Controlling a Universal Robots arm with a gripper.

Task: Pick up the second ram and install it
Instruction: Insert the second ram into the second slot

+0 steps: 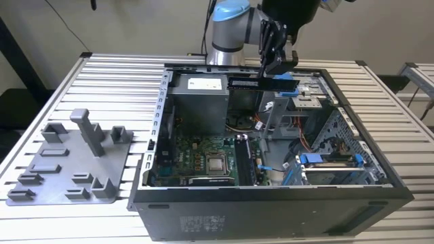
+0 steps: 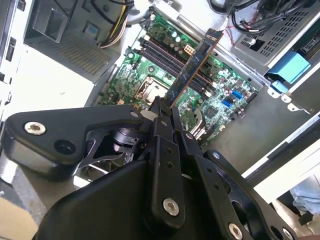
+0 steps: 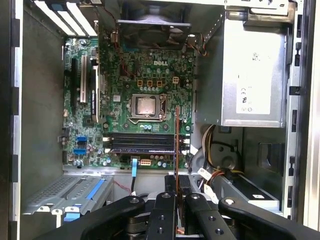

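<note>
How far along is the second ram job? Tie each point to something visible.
Done: the ram is picked up, clamped in the gripper. In hand: it hangs over the open case. Left: it is not yet seated in the slots.

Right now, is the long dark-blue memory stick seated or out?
Out: the jaws hold the long dark-blue memory stick above the green motherboard.

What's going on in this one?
The arm's hand is shut on the ram and holds it in the air above the open PC case. In both wrist views the stick hangs over the motherboard, roughly above its memory slots. It is not yet seated in a slot.
</note>
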